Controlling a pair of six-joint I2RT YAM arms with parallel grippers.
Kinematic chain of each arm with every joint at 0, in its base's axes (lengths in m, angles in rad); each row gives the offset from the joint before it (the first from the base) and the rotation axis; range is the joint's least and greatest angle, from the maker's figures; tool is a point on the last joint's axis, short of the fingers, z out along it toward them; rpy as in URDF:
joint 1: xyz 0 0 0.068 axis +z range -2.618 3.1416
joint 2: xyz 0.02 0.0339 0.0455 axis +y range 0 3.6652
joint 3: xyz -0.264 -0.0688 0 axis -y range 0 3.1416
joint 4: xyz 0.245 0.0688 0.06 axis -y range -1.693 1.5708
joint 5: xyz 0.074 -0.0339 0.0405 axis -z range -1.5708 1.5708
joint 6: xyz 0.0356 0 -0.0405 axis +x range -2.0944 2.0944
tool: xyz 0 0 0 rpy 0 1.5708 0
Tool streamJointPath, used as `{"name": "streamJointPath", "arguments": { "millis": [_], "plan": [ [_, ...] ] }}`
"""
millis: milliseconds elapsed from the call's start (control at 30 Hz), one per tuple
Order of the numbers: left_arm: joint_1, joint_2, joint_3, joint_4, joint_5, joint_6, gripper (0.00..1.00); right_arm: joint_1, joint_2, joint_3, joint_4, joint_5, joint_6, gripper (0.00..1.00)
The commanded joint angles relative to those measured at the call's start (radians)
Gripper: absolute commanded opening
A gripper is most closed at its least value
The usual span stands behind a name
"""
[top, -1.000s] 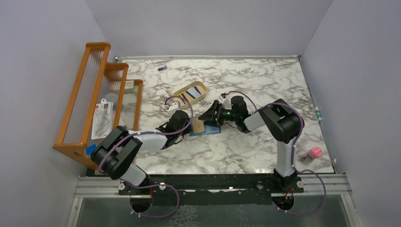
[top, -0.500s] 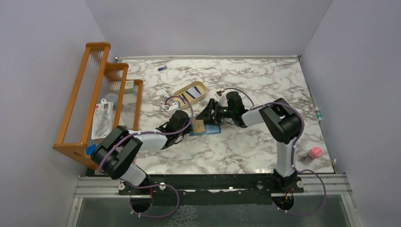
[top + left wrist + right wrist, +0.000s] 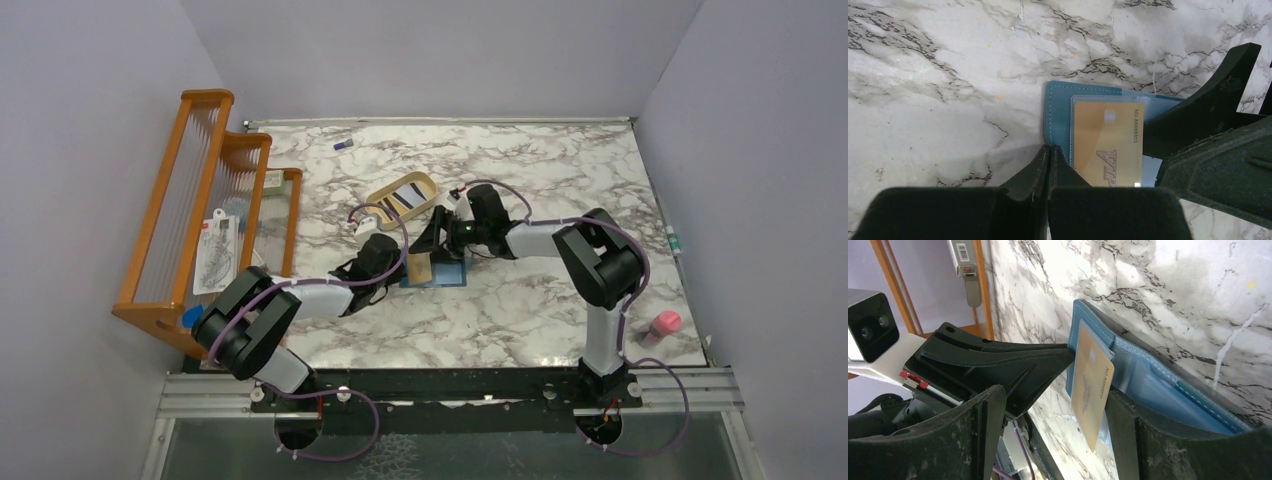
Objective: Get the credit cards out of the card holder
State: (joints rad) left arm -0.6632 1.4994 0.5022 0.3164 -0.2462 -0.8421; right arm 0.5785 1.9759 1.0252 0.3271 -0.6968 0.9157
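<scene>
From above, the card holder point(image 3: 447, 276) lies open on the marble counter point(image 3: 520, 310), its long axis running left to right. A tan credit card point(image 3: 419, 266) sits on its left half. A tan oval tray point(image 3: 373, 197) holding striped cards point(image 3: 408, 195) lies just beyond the card holder, and a wooden rack point(image 3: 200, 200) stands well to its left. Lilac walls close the space in.

Left wrist: the left claw point(image 3: 1049, 152) is clenched, tips at the card holder's edge. The credit card's long axis runs alongside it.

Right wrist: the right claw point(image 3: 1058, 400) is released, fingers spread. The credit card, tilted up off the card holder, stands between them.
</scene>
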Motion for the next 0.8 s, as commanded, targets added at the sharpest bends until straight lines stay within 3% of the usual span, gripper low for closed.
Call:
{"name": "streamJointPath", "arguments": {
  "millis": [0,333,633,767],
  "plan": [
    [-0.008,-0.003,-0.029,-0.018,0.044,-0.008,0.0,0.042,-0.029,-0.023,0.041,-0.051,0.04,0.77],
    [-0.008,-0.025,-0.044,-0.007,0.044,-0.015,0.0,0.091,-0.02,-0.083,0.183,0.018,0.137,0.77],
    [-0.008,-0.045,-0.052,-0.001,0.061,-0.025,0.0,0.122,0.026,-0.106,0.426,0.015,0.262,0.77],
    [-0.007,-0.05,-0.063,0.001,0.058,-0.028,0.0,0.122,-0.029,-0.112,0.402,0.019,0.24,0.77]
  ]
}}
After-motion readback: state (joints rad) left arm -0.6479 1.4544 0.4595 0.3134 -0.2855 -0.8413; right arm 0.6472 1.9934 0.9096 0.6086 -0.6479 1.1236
